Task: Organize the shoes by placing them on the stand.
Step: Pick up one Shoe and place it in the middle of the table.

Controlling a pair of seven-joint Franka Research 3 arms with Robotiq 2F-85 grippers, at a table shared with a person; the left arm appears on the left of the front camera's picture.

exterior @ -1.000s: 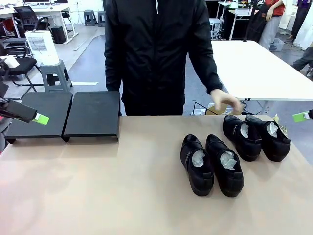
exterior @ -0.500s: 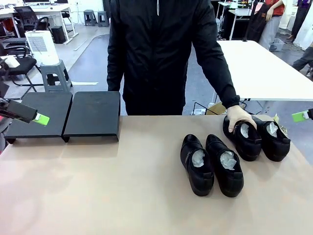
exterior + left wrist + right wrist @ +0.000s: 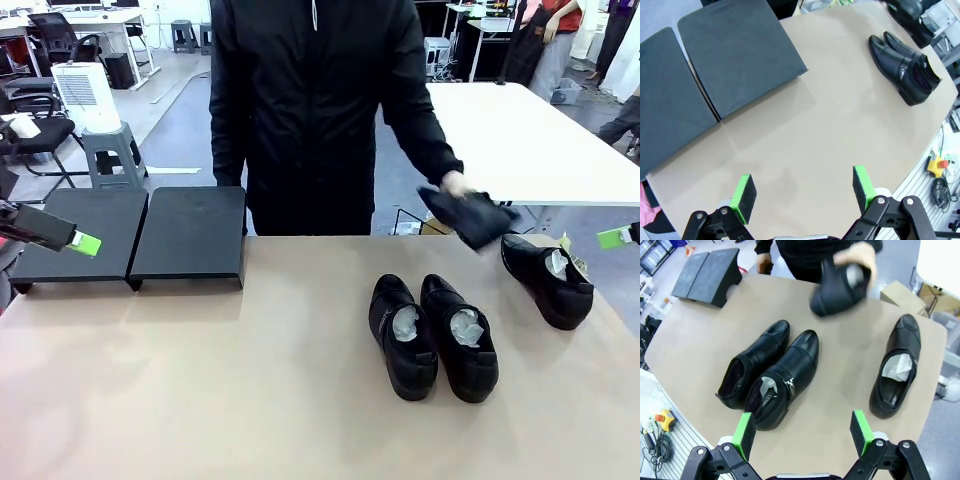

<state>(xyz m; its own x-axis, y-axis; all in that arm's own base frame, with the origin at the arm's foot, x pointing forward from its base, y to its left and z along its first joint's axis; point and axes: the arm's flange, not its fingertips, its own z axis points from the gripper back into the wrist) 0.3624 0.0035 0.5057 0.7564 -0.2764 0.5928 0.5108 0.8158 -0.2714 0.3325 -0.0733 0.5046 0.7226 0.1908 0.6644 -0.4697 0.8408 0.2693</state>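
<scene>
Okay, front: stand (image 3: 190, 235) at 10 o'clock on table (image 3: 250, 400), shoe pair (image 3: 432, 338) at 3, lone shoe (image 3: 548, 282) at 2, person's hand (image 3: 455, 185) holding a raised shoe (image 3: 470, 218) over the far edge. Left wrist: left gripper (image 3: 802, 192) wide open, empty; stand at 11, pair at 2. Right wrist: right gripper (image 3: 802, 432) wide open, empty; pair at 9, lone shoe at 3, raised shoe at 12.

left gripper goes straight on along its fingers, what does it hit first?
Most likely bare tabletop. The open left gripper points at the table short of the stand, with the pair of shoes well off to one side. Depth is unclear.
</scene>
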